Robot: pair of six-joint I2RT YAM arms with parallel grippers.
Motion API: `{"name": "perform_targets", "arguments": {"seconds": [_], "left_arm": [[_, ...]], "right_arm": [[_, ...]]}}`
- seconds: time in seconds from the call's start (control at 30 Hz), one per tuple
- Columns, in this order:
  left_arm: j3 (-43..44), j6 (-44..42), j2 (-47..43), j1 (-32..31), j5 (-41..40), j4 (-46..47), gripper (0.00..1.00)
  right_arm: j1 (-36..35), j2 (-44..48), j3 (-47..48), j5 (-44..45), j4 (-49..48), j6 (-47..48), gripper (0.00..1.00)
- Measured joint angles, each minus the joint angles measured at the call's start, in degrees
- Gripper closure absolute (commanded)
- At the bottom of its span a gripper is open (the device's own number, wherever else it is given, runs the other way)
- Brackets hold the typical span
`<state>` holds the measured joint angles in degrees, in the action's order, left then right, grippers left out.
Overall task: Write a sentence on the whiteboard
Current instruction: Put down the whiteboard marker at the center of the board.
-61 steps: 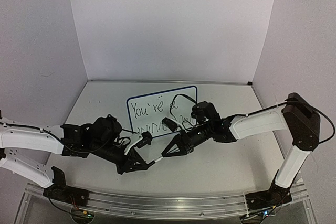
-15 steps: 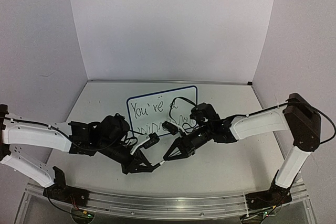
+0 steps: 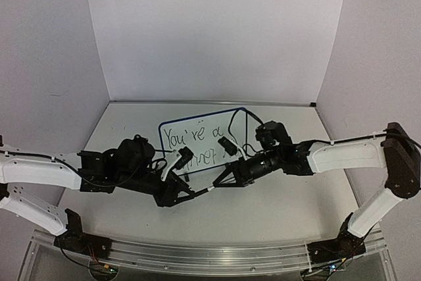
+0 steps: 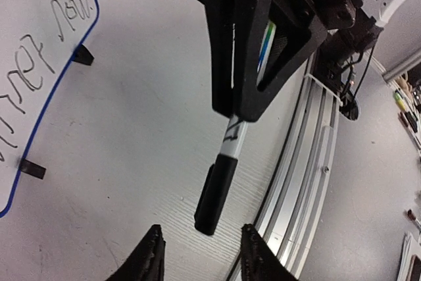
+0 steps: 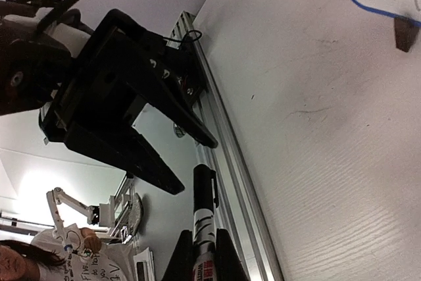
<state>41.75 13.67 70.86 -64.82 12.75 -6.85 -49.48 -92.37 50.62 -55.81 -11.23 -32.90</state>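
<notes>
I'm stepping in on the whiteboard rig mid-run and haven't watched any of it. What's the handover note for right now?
Left gripper: open and empty, jaws facing the marker's black cap end.
Right gripper: shut on the marker, held low over the table.
Whiteboard: on the table just beyond both grippers.
Done: the sentence is on the board in two rows and seems to read "You're a winner now."
Left: probably only setting the marker down and pulling both arms back.
</notes>
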Motion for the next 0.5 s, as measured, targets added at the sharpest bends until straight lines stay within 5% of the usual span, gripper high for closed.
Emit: {"name": "perform_targets", "arguments": {"seconds": [0.17,0.5], "left_arm": [[-3.98,4.21,-5.2,1.11,-9.12,0.27,0.34],[-12.76,14.45,-12.7,12.11,-17.24,-5.57,0.24]], "right_arm": [[6.99,6.3,-2.66,8.2,3.92,1.5,1.0],[10.88,6.17,-7.71,19.86,8.85,1.66,0.98]]}}
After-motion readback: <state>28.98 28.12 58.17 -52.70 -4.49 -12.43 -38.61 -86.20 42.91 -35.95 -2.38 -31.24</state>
